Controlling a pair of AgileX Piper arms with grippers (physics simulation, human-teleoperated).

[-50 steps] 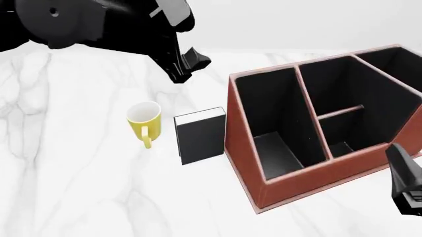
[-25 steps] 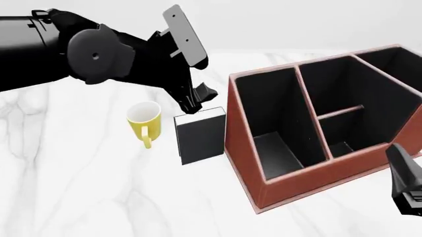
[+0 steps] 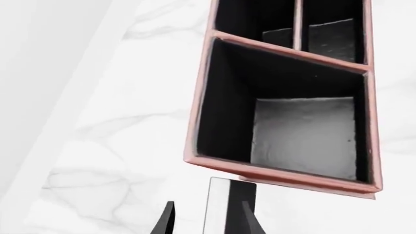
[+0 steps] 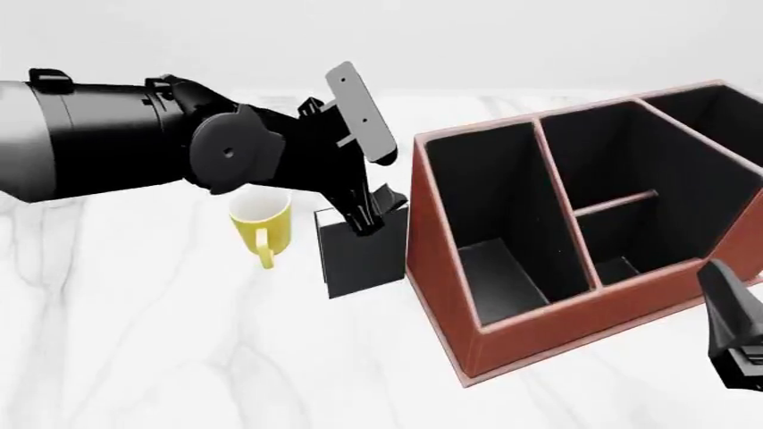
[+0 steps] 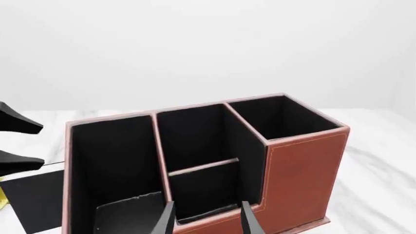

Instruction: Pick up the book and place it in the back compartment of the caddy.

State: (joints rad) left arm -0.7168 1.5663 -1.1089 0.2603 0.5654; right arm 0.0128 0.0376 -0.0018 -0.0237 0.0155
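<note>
The black book [image 4: 364, 255] stands upright on the table between the yellow mug and the caddy [image 4: 444, 268]. My left gripper [image 4: 368, 214] is open and down at the book's top edge. In the left wrist view [image 3: 208, 222] its fingers stand either side of the book [image 3: 227, 200], apart from it. The reddish-brown caddy has black-lined cells. The small back compartment [image 4: 617, 255] lies behind the short cross-bar [image 4: 614, 204], and it also shows in the right wrist view [image 5: 201, 192]. My right gripper [image 4: 733, 344] is open and empty at the caddy's near right corner.
A yellow mug [image 4: 260, 222] stands just left of the book, partly under my left arm. The caddy's tall left wall [image 4: 430, 214] is very close to the book's right side. The right wrist view shows the book [image 5: 32, 200] and the left fingers [image 5: 16, 124].
My left arm has come down and nearer, from above the table's far side to the book's top, so its fingers now straddle it. The book, mug, caddy and right arm have not moved.
</note>
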